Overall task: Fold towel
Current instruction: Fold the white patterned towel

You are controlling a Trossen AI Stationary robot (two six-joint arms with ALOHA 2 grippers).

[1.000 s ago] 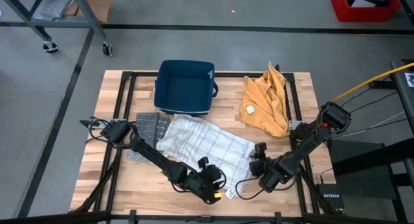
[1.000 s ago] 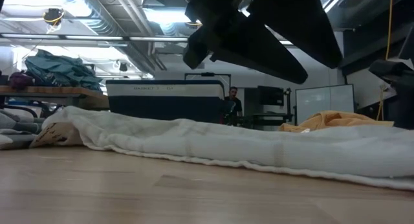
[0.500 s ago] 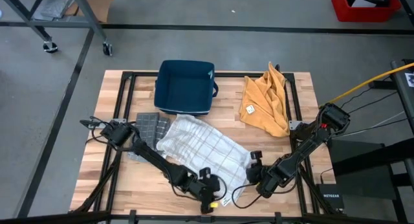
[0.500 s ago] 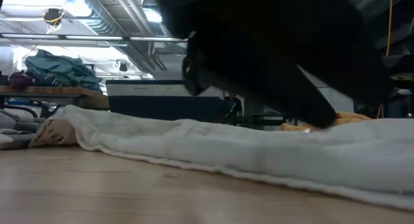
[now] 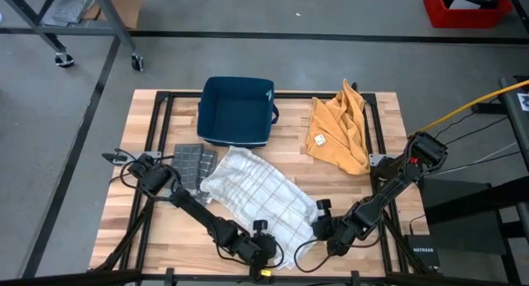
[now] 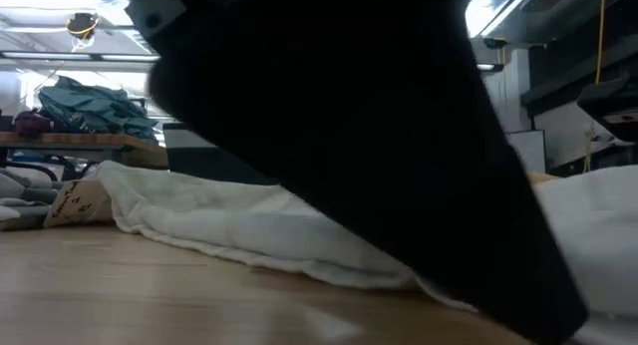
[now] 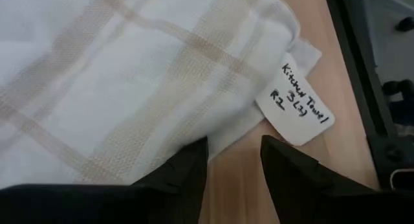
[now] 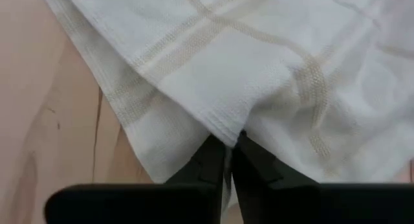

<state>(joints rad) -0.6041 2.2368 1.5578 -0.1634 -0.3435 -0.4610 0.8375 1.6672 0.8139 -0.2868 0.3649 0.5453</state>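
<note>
high view, white checked towel [image 5: 260, 191], rumpled

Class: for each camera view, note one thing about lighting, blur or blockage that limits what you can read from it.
High view: even light, little shadow, white checked towel clear. Low view: a dark, unfocused arm fills most of the frame; ceiling lights glare behind. Left wrist view: sharp enough to read the handwritten tag. Right wrist view: soft light, weave crisp, the gripper's own fingers dark.

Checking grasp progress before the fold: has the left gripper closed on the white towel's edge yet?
No: in the left wrist view the left gripper stands open, bare wood showing between its fingers beside the white towel.
</note>
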